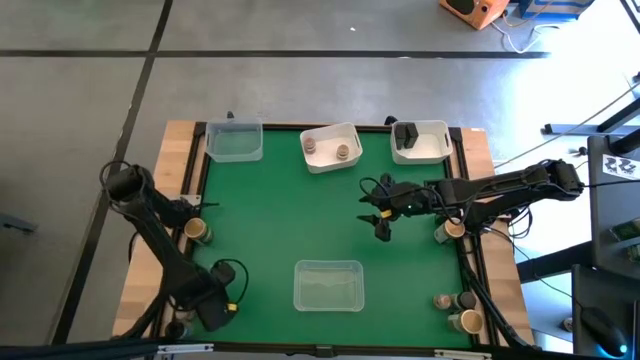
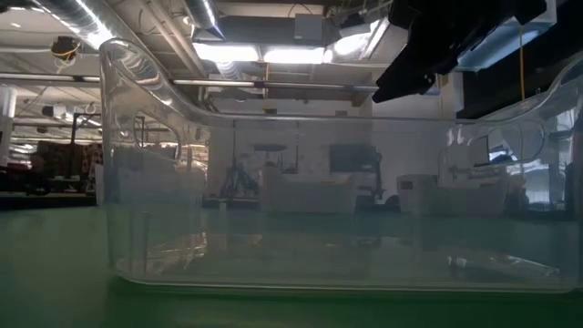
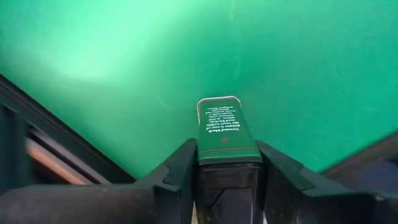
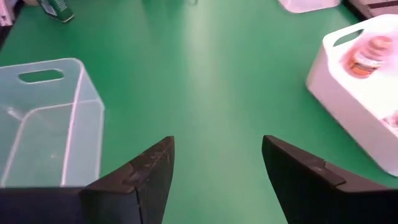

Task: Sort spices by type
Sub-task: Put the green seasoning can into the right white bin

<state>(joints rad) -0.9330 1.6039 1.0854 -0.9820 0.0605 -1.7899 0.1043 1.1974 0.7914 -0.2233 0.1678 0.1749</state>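
Left fingers [image 3: 227,180] clamp a green tin [image 3: 222,130]; right fingers [image 4: 214,180] apart; white tray [image 1: 331,146] holds two jars [image 1: 343,152].

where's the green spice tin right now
In the left wrist view the green spice tin sits clamped in the left pincer, at the table's near-left corner in the high view.

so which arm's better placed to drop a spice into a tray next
Left, probably: the left gripper is already shut on a green spice tin, near the clear tray. The right gripper hangs open and empty.
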